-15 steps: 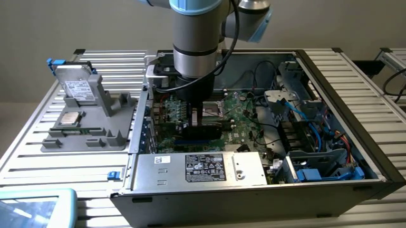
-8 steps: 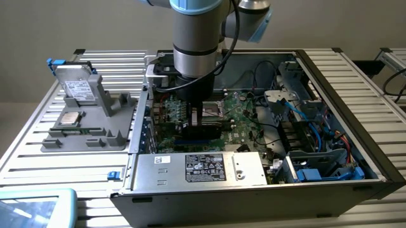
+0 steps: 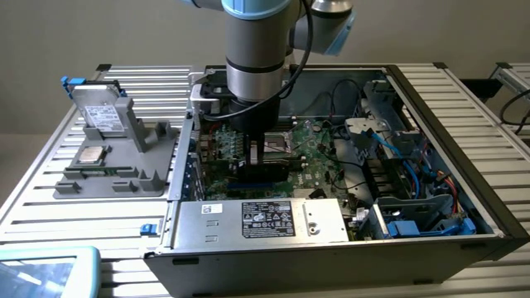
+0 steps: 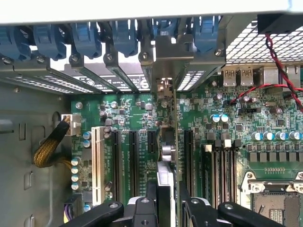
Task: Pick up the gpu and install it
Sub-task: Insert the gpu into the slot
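Observation:
The gpu (image 4: 166,151) stands on edge between my fingers (image 4: 151,189), a thin card running from my gripper (image 4: 166,191) toward the case's rear wall. Its silver bracket end (image 4: 163,87) reaches the row of rear slot covers. It sits low over the green motherboard (image 4: 208,127), between a short black slot (image 4: 151,142) and a long black slot (image 4: 188,161); I cannot tell whether it is seated. In the exterior view my gripper (image 3: 263,162) is down inside the open computer case (image 3: 431,81), shut on the dark gpu (image 3: 273,169).
A silver power supply (image 3: 265,220) fills the case's front. Blue cables (image 3: 414,161) crowd the exterior view's right. A grey tray (image 3: 116,171) with a hard drive (image 3: 103,115) lies at the left. Red-black wires (image 4: 279,71), a yellow braided cable (image 4: 49,146) and the CPU socket (image 4: 277,198) flank the card.

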You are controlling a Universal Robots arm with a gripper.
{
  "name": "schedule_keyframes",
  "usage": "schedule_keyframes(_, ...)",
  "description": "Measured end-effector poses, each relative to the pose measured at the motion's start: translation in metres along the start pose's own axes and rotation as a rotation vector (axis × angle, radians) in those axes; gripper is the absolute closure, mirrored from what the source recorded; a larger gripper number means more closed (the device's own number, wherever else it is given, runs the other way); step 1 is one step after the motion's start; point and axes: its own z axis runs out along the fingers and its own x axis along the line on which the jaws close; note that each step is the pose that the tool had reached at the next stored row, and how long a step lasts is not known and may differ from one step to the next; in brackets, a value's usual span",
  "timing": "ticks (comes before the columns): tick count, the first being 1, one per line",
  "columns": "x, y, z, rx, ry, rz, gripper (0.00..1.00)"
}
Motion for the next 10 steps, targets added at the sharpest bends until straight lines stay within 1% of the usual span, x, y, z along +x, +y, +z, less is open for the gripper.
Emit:
schedule_keyframes(3,0.0001,0.0,0.0003,-0.0008,-0.0035,0.0,0.72)
schedule_keyframes(10,0.0009,-0.0004,0.0006,-0.001,-0.0039,0.0,0.72)
